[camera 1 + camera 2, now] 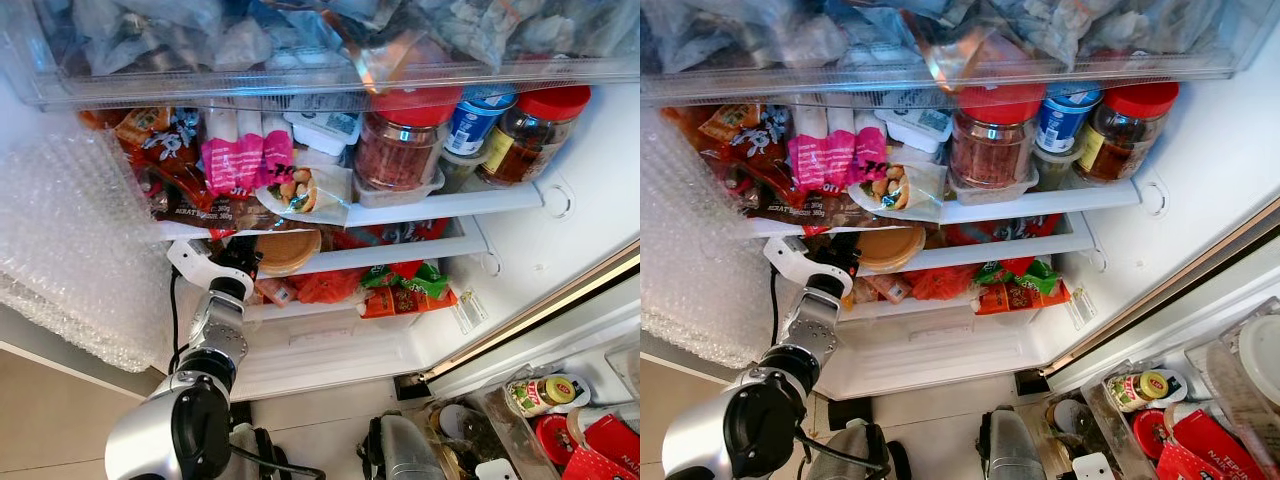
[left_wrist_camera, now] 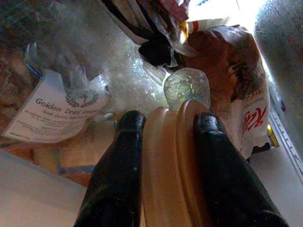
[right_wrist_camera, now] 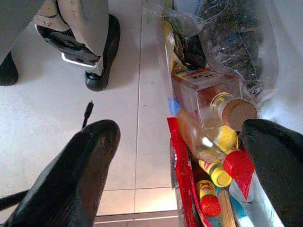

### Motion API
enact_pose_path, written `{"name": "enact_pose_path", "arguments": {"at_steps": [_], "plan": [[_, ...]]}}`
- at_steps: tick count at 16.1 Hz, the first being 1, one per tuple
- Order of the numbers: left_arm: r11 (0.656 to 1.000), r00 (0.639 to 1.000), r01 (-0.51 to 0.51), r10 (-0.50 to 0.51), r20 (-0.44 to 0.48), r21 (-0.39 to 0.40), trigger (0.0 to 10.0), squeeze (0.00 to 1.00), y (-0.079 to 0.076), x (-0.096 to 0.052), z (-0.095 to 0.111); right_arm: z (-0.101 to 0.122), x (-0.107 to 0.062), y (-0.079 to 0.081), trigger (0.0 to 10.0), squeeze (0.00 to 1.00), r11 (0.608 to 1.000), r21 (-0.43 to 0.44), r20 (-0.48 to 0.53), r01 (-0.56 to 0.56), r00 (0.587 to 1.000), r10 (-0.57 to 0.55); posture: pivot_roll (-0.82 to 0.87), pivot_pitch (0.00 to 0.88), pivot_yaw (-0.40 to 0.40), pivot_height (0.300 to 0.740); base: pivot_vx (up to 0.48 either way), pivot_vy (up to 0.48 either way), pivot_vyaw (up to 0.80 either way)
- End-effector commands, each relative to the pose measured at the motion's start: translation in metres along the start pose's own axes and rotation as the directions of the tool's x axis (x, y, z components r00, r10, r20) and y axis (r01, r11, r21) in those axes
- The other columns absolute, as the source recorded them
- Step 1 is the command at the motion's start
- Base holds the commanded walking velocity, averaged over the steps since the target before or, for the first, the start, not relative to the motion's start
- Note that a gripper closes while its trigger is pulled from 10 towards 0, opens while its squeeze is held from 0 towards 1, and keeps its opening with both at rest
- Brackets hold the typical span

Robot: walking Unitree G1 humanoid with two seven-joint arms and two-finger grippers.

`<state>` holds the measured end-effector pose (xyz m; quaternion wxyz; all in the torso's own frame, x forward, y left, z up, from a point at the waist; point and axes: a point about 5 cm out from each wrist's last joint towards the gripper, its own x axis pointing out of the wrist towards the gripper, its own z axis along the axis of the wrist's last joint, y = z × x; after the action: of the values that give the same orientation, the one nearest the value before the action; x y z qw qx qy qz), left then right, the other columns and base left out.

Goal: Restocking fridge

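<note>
My left arm reaches up into the open fridge, and my left gripper [image 1: 252,262] is shut on a flat round tan container [image 1: 288,250] at the middle shelf [image 1: 440,247]. In the left wrist view the container's [image 2: 170,170] edge sits clamped between both black fingers [image 2: 118,165], with food bags behind it. My right gripper [image 3: 180,156] hangs open low by the fridge door, above bottles [image 3: 213,104] in the door rack.
The upper shelf [image 1: 450,205] holds red-lidded jars [image 1: 400,140], a blue-lidded can [image 1: 478,118], pink packets [image 1: 235,160] and bagged food. Red and green packets [image 1: 400,285] lie on the lower shelf. Bubble wrap [image 1: 70,250] hangs at the left. Door bins [image 1: 560,400] at lower right hold jars.
</note>
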<state>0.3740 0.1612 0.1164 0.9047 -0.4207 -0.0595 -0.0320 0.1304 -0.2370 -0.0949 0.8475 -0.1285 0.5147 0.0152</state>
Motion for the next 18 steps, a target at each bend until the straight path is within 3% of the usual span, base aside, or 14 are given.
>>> {"name": "enact_pose_path", "arguments": {"at_steps": [1,2,11,12,14,15,16,18], "plan": [[1.000,1.000,0.004,-0.004,-0.013,0.010,10.0,0.33,-0.004,0.002,-0.002,-0.017,-0.004,-0.002,10.0,0.00,1.000,0.008,-0.055,0.007,0.998,-0.007,-0.26,0.245,-0.072,0.664,0.000,0.000,0.00],[1.000,1.000,-0.003,0.004,-0.013,0.002,10.0,0.59,-0.003,0.002,-0.002,-0.017,-0.004,-0.001,10.0,0.00,1.000,0.005,-0.055,0.005,0.998,-0.005,-0.25,0.246,-0.073,0.664,0.000,0.000,0.00],[1.000,0.999,-0.010,0.010,-0.046,-0.010,10.0,0.56,0.001,-0.001,-0.006,-0.016,-0.003,0.001,10.0,0.00,1.000,0.009,-0.053,-0.002,0.999,0.002,-0.24,0.248,-0.060,0.664,0.000,0.000,0.00],[1.000,0.997,0.011,-0.011,-0.072,-0.011,10.0,0.00,0.000,-0.003,-0.010,-0.014,-0.002,0.003,10.0,0.00,1.000,0.013,-0.048,-0.003,0.999,0.004,-0.22,0.236,-0.042,0.664,0.000,0.000,0.00],[0.999,0.995,0.032,-0.032,-0.091,-0.006,10.0,0.00,0.000,-0.004,-0.013,-0.012,-0.002,0.004,10.0,0.00,1.000,0.018,-0.043,-0.005,0.999,0.005,-0.22,0.231,-0.034,0.664,0.000,0.000,0.00],[0.999,0.995,0.035,-0.036,-0.092,-0.004,10.0,0.54,0.001,-0.005,-0.013,-0.012,-0.002,0.005,10.0,0.00,1.000,0.020,-0.042,-0.005,0.999,0.006,-0.21,0.229,-0.031,0.664,0.000,0.000,0.00],[0.999,0.995,0.037,-0.037,-0.091,-0.001,10.0,1.00,0.002,-0.005,-0.012,-0.011,-0.001,0.005,10.0,0.00,1.000,0.022,-0.041,-0.005,0.999,0.006,-0.21,0.227,-0.029,0.664,0.000,0.000,0.00],[0.999,0.995,0.037,-0.037,-0.091,-0.001,10.0,1.00,0.002,-0.005,-0.011,-0.011,-0.001,0.005,10.0,0.00,1.000,0.022,-0.040,-0.005,0.999,0.006,-0.21,0.227,-0.029,0.664,0.000,0.000,0.00]]}}
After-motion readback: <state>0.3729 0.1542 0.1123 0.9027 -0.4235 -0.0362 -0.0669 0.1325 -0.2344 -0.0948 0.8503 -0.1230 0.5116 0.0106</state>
